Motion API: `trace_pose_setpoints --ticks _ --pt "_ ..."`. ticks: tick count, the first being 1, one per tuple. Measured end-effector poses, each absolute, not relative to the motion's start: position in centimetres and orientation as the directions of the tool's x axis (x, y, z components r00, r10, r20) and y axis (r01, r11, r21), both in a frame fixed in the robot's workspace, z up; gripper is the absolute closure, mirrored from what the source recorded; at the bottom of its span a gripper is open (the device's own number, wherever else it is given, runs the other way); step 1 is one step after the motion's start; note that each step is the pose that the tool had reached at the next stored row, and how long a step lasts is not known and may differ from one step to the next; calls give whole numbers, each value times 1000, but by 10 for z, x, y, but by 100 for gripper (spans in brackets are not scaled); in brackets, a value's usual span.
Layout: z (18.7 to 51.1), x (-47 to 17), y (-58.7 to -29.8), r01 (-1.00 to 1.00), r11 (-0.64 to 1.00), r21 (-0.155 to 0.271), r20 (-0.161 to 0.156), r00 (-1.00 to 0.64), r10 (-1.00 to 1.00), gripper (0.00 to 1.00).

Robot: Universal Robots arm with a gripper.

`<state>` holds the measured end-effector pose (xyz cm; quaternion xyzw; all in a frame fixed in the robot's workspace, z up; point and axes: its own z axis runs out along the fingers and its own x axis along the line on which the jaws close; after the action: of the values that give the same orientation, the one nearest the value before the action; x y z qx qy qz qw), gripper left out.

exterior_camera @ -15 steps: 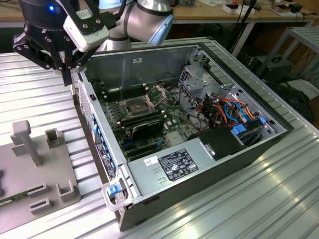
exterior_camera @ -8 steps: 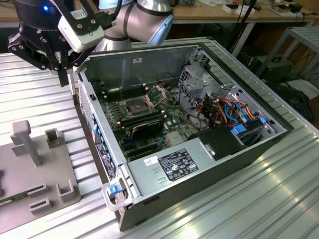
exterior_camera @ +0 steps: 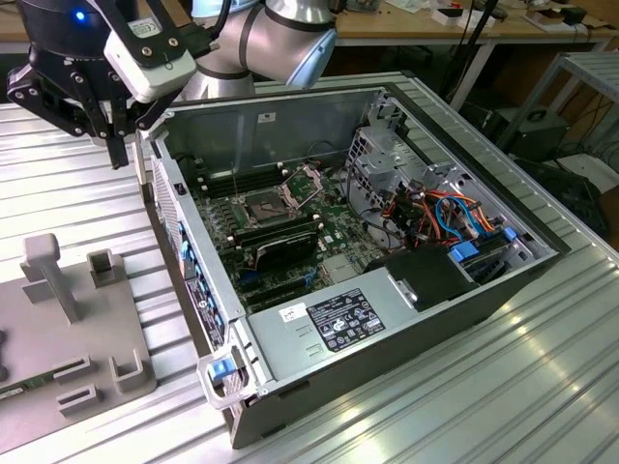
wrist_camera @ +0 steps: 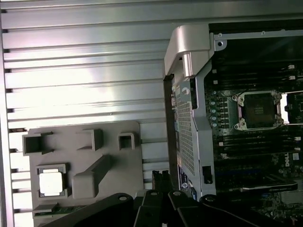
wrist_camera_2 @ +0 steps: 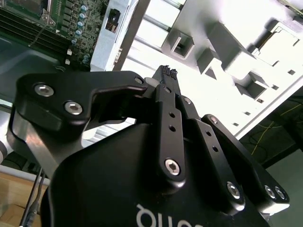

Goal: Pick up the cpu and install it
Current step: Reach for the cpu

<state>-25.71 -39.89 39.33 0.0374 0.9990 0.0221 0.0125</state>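
Lying in a grey tray [wrist_camera: 118, 184], the square cpu [wrist_camera: 50, 183] shines silver.

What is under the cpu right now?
The cpu lies in a square pocket of the grey holder block. The pocket's floor is covered by the chip, so it cannot be seen.
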Motion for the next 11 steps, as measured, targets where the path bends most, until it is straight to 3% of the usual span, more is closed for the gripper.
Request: trace_pose_setpoints --ticks 11 --pt "393 -260 -399 74 996 45 -23 -997 75 89"
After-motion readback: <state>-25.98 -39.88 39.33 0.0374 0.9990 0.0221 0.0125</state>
